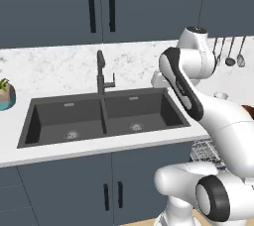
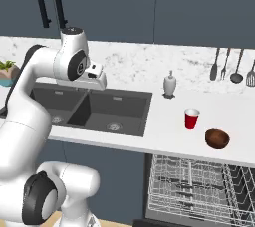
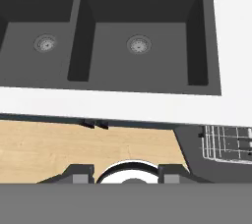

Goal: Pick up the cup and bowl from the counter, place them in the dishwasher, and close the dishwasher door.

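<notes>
Hovering over the sink point(image 3: 142, 36), gripper point(image 3: 125, 176) half-spread and holding nothing; still the reach step, next swing right to the cup point(image 2: 191, 119).

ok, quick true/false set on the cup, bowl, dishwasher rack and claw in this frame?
1. The small red party cup stands upright on the white marbled counter. True.
2. The round dark brown bowl sits in the silver wire dishwasher rack. False: it sits on the counter, right of the cup.
3. The dishwasher rack is pulled out. True.
4. The claw grips the cup. False: it hangs over the dark double sink, holding nothing.
5. The white soap dispenser stands inside the sink. False: it stands on the counter behind the cup.
</notes>
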Robot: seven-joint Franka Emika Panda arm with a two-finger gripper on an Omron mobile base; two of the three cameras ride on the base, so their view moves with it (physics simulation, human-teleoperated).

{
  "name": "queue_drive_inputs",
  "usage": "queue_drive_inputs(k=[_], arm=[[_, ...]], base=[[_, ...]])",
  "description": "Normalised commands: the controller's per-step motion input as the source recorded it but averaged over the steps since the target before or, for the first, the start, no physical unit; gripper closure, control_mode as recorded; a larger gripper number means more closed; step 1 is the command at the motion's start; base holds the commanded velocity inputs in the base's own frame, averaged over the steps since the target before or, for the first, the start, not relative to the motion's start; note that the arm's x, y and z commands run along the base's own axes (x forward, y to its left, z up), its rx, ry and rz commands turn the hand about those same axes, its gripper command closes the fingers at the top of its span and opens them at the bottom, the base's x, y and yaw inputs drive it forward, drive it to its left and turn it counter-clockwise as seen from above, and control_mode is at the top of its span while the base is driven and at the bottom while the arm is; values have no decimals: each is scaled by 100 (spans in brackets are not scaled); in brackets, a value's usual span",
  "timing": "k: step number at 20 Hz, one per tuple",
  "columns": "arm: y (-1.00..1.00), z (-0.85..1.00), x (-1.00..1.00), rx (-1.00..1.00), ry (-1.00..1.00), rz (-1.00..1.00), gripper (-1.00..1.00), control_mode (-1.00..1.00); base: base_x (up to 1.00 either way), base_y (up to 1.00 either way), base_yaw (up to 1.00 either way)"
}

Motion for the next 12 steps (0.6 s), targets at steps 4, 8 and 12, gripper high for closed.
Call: queue_drive_inputs(k=[4, 8, 12], arm=[[0, 0, 0, 0, 0, 0, -100, 100], [0, 0, 0, 0, 0, 0, -100, 100], [0, 0, 0, 0, 0, 0, -100, 100]], base=[[-4, 0, 0], [-6, 0, -16], [-1, 17, -55]])
